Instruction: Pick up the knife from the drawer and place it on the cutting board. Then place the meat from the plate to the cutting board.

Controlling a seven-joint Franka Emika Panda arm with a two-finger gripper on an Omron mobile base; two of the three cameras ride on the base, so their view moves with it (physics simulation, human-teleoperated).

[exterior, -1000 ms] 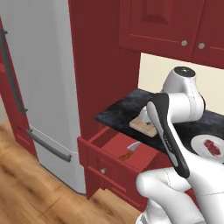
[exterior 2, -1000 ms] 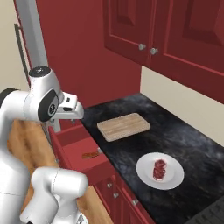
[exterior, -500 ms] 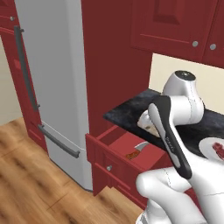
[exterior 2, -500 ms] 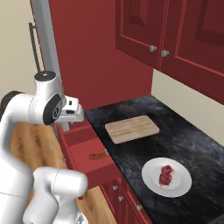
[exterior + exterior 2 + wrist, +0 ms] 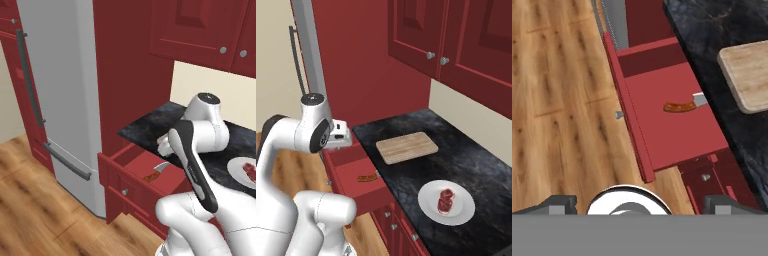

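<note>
Lying flat in drawer (image 5: 677, 135), knife (image 5: 684, 105) (blade toward counter), fingers (image 5: 562, 204) wide, empty

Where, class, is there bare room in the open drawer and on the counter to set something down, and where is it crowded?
The drawer floor is bare red everywhere except where the knife lies against the counter side. The cutting board top is wholly bare. Dark counter lies free between board and plate. The plate's middle is taken by the meat.
</note>
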